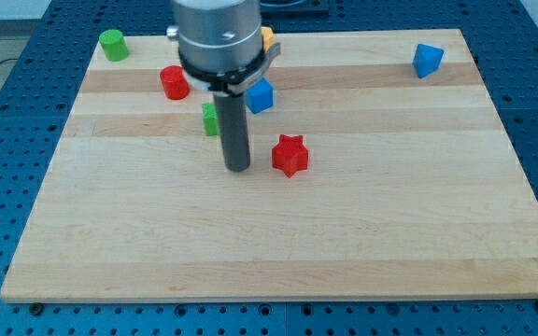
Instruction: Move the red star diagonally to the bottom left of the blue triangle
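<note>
The red star [290, 155] lies near the middle of the wooden board [278, 243]. The blue triangle [427, 60] sits at the view's top right, far up and right of the star. My tip [238, 169] rests on the board just left of the red star, a small gap apart from it. The rod rises from the tip to the arm's body at the view's top.
A blue cube [261, 95] lies right of the rod, above the star. A green block [210, 119] is partly hidden behind the rod. A red cylinder [174, 83] and a green cylinder [113, 45] lie at upper left. A yellow block [268, 39] peeks from behind the arm.
</note>
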You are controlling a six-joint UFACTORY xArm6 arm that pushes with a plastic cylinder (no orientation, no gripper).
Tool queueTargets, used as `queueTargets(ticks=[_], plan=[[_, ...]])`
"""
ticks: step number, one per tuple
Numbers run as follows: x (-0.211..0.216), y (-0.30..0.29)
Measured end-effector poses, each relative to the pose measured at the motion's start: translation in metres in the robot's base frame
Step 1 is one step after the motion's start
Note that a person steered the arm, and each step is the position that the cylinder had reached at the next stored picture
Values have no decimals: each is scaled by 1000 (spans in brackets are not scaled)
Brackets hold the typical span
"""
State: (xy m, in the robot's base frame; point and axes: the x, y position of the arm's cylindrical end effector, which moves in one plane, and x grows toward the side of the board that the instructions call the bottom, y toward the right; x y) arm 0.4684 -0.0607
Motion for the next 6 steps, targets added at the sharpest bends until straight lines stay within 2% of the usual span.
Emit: queueTargets(ticks=[1,2,3,4,5,6], plan=[[28,33],[5,71],[-42,88],[-64,113],[-48,108],[-46,67]])
